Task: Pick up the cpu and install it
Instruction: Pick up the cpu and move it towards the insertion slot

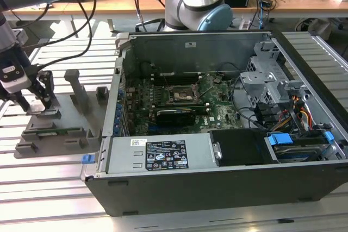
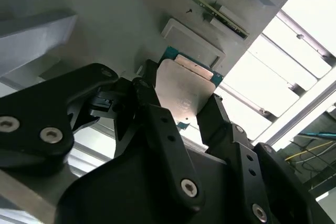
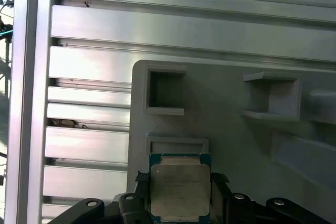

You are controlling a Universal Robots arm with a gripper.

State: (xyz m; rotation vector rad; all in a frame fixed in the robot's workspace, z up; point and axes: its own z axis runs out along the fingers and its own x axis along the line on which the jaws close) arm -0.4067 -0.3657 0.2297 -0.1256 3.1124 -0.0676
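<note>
**Exterior view, left edge.** My one gripper (image 1: 33, 101) stands low over the one grey fixture plate (image 1: 76, 113). The plate lies on the slatted aluminium table (image 1: 49, 188), just beside the one open computer case (image 1: 217, 188). One green memory strip (image 1: 54, 131) rests in a slot along the plate's near side. At the frame's centre, inside the case, one dark square socket (image 1: 182, 94) sits on the motherboard, well apart from my gripper.

**Both wrist views.** My gripper (image 2: 184, 115) (image 3: 181, 181) is closed on the one cpu (image 2: 185, 88) (image 3: 180, 190). My two black fingers (image 2: 157, 116) (image 3: 140, 178) press its two opposite edges. Its silvery top plate faces the cameras, and a thin green rim shows around it. The cpu lies over the fixture plate (image 2: 105, 3) (image 3: 226, 98), next to a shallow rectangular recess (image 3: 176, 144). I cannot tell whether the cpu touches the plate. The second wrist view also shows the memory strip (image 2: 210, 6), beyond the cpu.
</note>
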